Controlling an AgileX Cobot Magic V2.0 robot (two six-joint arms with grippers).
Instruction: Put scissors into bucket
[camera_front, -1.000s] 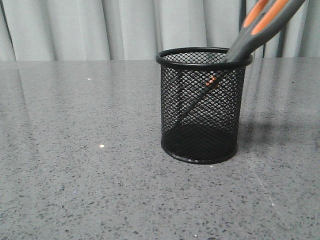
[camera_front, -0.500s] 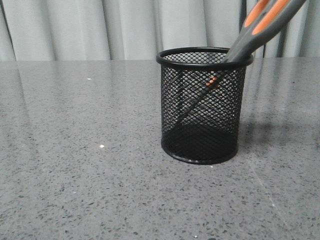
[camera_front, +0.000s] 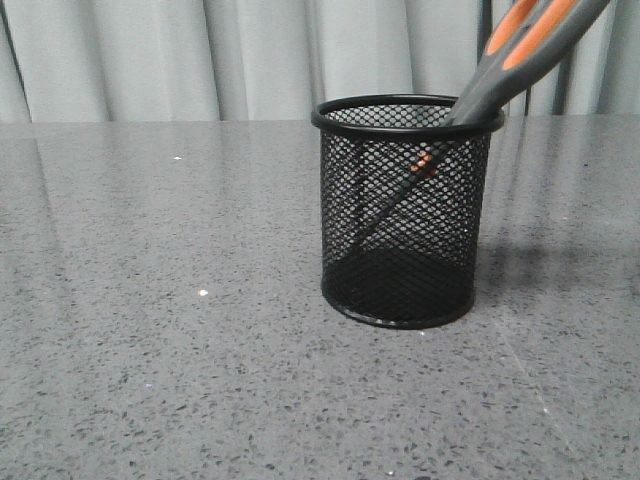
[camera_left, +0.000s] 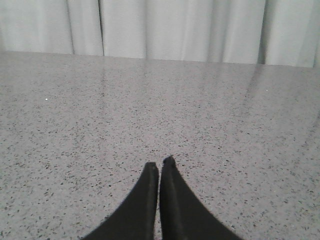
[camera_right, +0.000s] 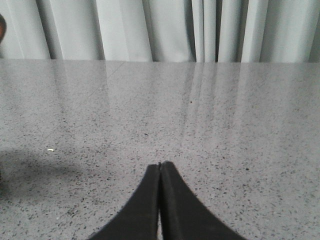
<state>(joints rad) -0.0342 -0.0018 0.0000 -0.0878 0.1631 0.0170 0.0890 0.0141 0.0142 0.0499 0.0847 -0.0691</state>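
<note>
1. Front view gives me the widest thing first: the table (camera_front: 150, 380), a grey speckled stone-look top that runs back to pale curtains (camera_front: 200, 50). It carries the bucket and nothing of my arms shows above it from this camera.

2. Next in size is the bucket (camera_front: 405, 215), a black wire-mesh cup standing upright on its solid round base, right of the middle of the table. I judge it stands well apart from both my arms, since the left wrist camera doesn't show it and the right one shows only a sliver of it at the left edge.

3. Inside it are the scissors (camera_front: 520, 45). The dark blades run down through the mesh toward the far-left part of the floor, the orange pivot screw sits just below the rim, and the grey-and-orange handles stick out above the rim, tilted up to the right. They lean because they are longer than the cup is tall, so the rim props them. I see nothing else in the cup.

4. My left gripper (camera_left: 160, 167) has its two black fingers pressed together with only a hairline gap, pinching nothing, low over bare table.

5. My right gripper (camera_right: 160, 166) is the same: fingers closed tip to tip, nothing between them, pointed across bare table at the curtains.

6. My judgement: with the scissors resting in the cup and both my grippers holding nothing, the job looks finished, and the lean seems steady enough to leave.
</note>
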